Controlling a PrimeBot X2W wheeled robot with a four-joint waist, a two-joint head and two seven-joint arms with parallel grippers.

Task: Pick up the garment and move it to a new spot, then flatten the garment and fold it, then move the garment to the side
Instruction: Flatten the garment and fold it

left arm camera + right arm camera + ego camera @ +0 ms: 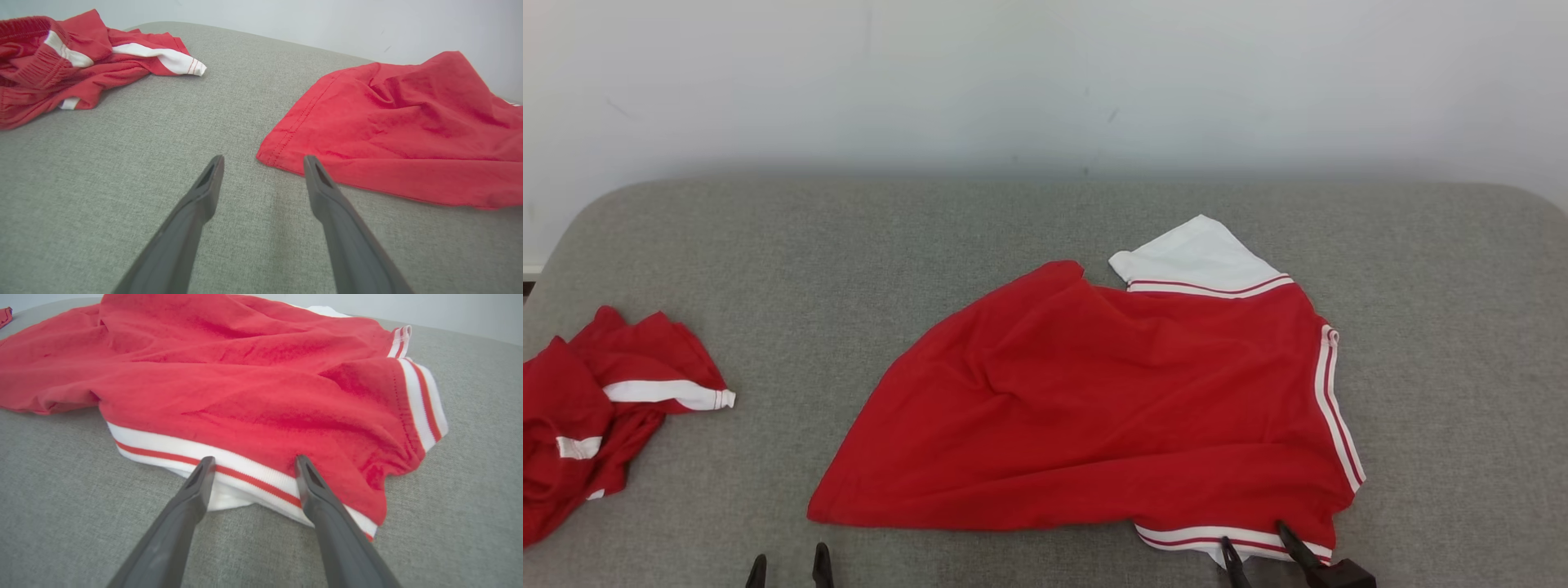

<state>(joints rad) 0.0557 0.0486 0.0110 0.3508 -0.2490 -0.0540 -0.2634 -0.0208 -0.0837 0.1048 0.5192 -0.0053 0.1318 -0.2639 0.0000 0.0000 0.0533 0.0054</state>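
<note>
At lower right, right tool (1254, 535) spread astride the garment (1094, 392) at its striped hem (1176, 535), left tool (790, 555) spread too: looks like flattening, pinch next.

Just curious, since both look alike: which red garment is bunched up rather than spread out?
The garment at the far left, heaped in folds. The other garment, in the middle, lies spread out.

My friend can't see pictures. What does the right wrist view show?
The right hand, open, points at a rumpled red garment, right by its white-and-red striped edge. The garment lies on a grey padded surface.
</note>
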